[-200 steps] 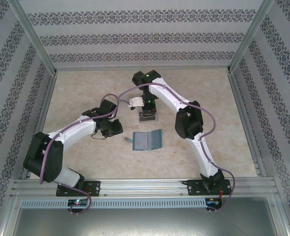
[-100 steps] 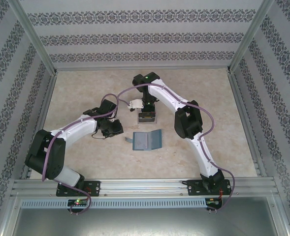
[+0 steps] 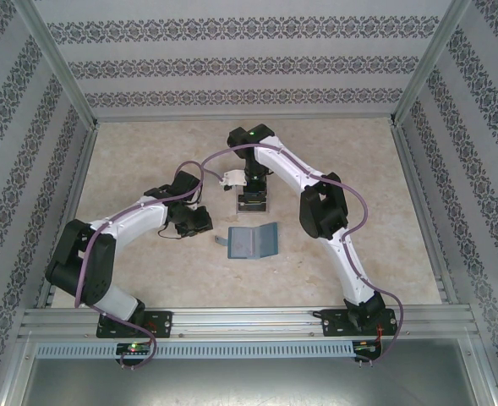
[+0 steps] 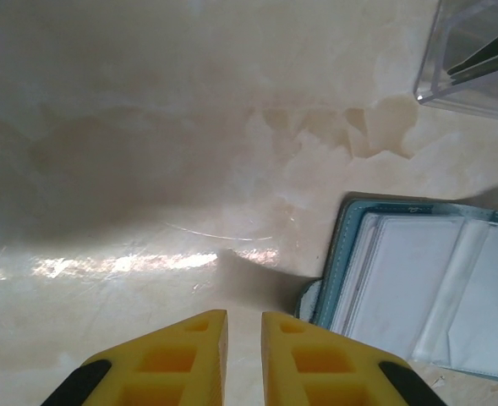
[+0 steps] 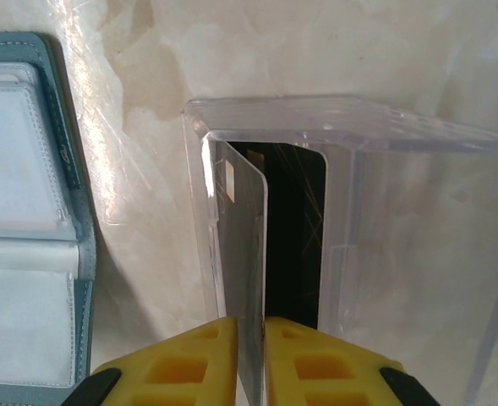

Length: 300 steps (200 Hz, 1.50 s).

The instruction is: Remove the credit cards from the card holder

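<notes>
While I hold position, right hand (image 5: pixel 250 326): narrow, its yellow fingers slightly open around a pale credit card (image 5: pixel 244 228), standing on edge inside the clear box (image 5: pixel 418 211).
Dark credit card (image 5: pixel 295 237): already in the box, upright, just beside the pale one.
Left hand (image 4: pixel 244 317): a narrow slit between the fingers and nothing in it, hovering over bare tabletop (image 4: pixel 147 127) near the holder's corner.
Card holder (image 3: pixel 253 241): lying open and flat on the tabletop, just nearer to me than the box. Its pockets look pale, and I can't tell whether a card is left inside.
Stage, as I read it: one card delivered, a second being let go.
Risk, early release: I can't see the pale card's bottom edge. If I'm letting go before it reaches the floor of the box, it could drop crooked or slap against the dark card.
Risk, sticky pad: a thin card can cling to one finger. If I lift straight away, I might drag it back out over the rim.
Risk, box wall: the card sits close to the left wall. If I spread the fingers carelessly, I could nudge that light box, sliding or tipping it and spilling both cards.
Risk, left side: a stray sweep there would shove the holder off its spot.
</notes>
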Each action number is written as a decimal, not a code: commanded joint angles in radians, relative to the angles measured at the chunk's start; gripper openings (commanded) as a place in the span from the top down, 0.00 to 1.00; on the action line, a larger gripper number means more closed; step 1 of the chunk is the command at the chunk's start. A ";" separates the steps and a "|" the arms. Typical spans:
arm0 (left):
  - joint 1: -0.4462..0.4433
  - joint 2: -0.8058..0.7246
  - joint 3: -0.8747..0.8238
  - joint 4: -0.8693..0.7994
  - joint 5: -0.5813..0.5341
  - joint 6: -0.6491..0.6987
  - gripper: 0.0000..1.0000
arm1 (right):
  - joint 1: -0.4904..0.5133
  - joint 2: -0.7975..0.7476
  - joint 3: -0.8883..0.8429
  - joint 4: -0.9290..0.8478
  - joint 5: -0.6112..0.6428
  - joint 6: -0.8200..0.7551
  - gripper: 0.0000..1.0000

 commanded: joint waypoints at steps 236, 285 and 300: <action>-0.082 0.181 0.216 0.021 0.117 0.037 0.88 | 0.006 -0.665 -0.971 0.856 -0.061 1.094 0.79; -0.103 0.202 0.199 0.049 0.121 0.034 0.92 | 0.027 -0.763 -1.102 0.950 -0.147 1.328 0.79; -0.107 0.210 0.191 0.056 0.126 0.033 0.93 | 0.037 -0.782 -1.134 0.979 -0.175 1.410 0.79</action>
